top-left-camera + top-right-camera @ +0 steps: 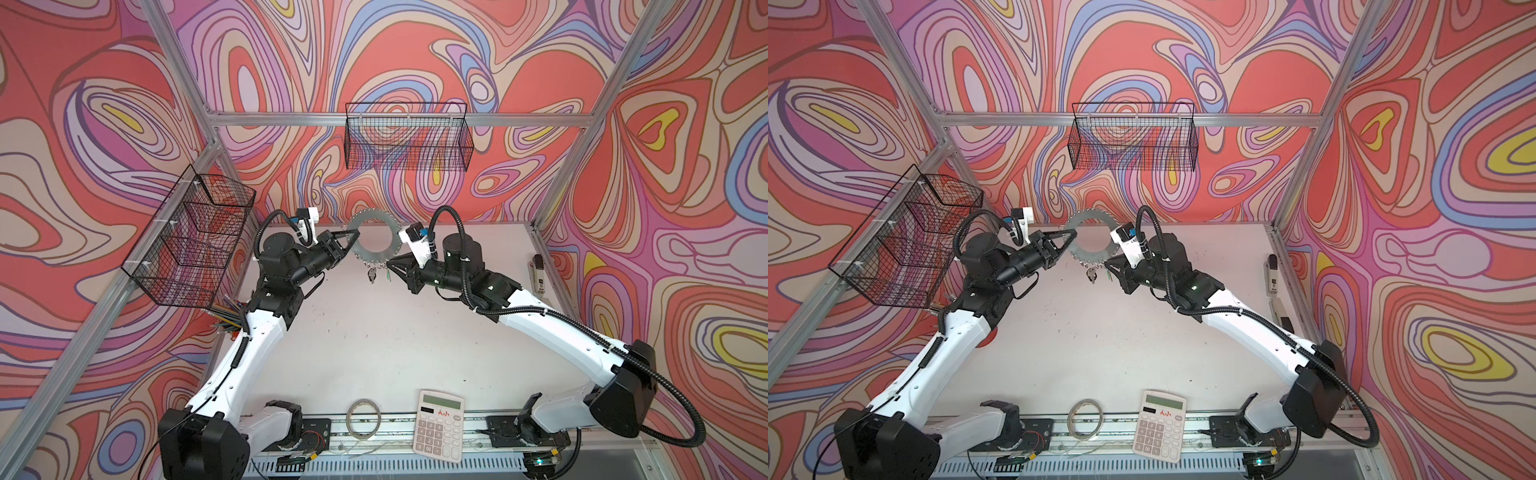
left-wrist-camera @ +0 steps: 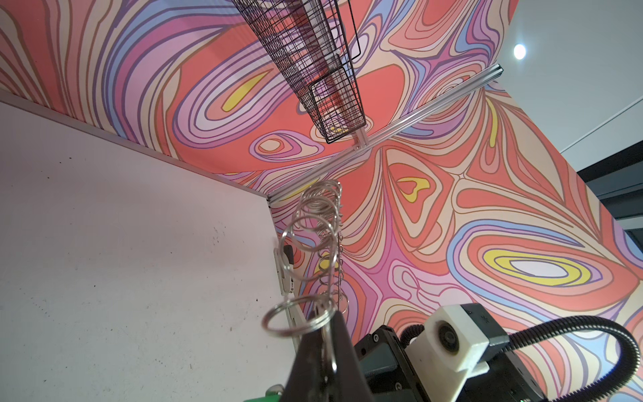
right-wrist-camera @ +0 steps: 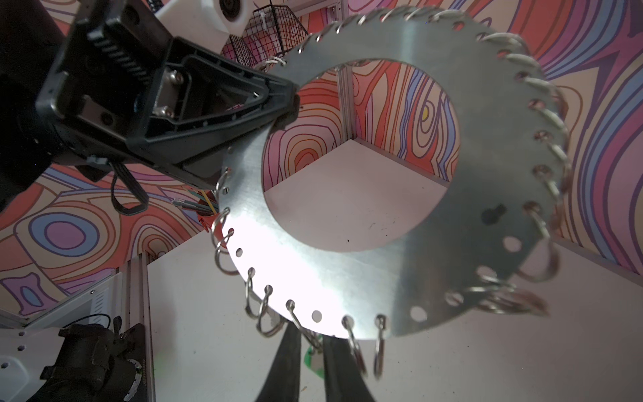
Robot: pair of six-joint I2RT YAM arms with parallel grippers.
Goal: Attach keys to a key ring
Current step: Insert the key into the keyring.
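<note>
Step, we judge: hanging the green-tagged key [image 3: 313, 362]. Left claw [image 1: 355, 237] clamps the key ring [image 1: 374, 254] by its rim at 9 o'clock, disc aloft toward 12 o'clock of the table [image 1: 374, 340]. Right claw [image 1: 390, 264]: jaws flank that key at 5 o'clock; pinched or not, we cannot tell. Next needs steady disc, fine threading.

keys [image 1: 372, 274]: attachment too small to tell | green tag [image 3: 313, 363]: blurred, partly behind right gripper [image 3: 310, 336]
</note>
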